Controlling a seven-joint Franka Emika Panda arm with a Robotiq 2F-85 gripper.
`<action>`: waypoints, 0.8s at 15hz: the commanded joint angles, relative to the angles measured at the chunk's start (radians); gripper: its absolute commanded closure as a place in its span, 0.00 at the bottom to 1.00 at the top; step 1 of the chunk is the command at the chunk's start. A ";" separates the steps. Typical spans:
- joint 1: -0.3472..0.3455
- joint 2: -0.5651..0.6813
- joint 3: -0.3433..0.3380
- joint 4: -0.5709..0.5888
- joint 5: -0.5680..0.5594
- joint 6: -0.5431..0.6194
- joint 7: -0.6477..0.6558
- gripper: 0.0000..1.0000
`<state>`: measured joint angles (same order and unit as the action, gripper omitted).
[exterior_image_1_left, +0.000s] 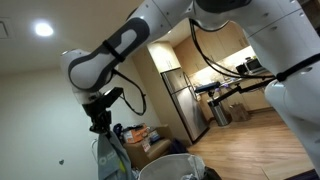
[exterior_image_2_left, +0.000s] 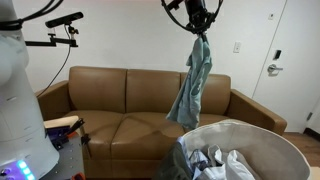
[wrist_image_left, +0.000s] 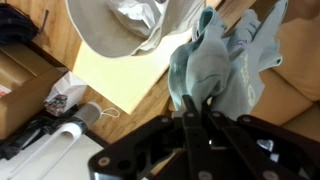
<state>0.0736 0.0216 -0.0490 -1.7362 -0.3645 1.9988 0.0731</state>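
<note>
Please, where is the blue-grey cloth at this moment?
In an exterior view the blue-grey cloth hangs from the shut gripper at the top centre of the picture. It is in front of the brown sofa, and its lower end is just above the white basket.

Living room backdrop, and there's plenty in it!
A brown leather sofa (exterior_image_2_left: 120, 100) sits against the wall, with a white door (exterior_image_2_left: 295, 50) off to its side and a light switch (exterior_image_2_left: 237, 46) between them. Across the wood floor (exterior_image_1_left: 250, 140) stands a steel refrigerator (exterior_image_1_left: 183, 100), ceiling light (exterior_image_1_left: 43, 30) glowing overhead.
</note>
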 joint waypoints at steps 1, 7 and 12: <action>-0.037 -0.197 0.019 -0.075 -0.091 -0.093 0.154 0.95; -0.123 -0.425 0.086 -0.025 -0.183 -0.308 0.340 0.95; -0.167 -0.478 0.117 -0.031 -0.208 -0.316 0.389 0.94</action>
<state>-0.0759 -0.4599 0.0558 -1.7726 -0.5809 1.6829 0.4691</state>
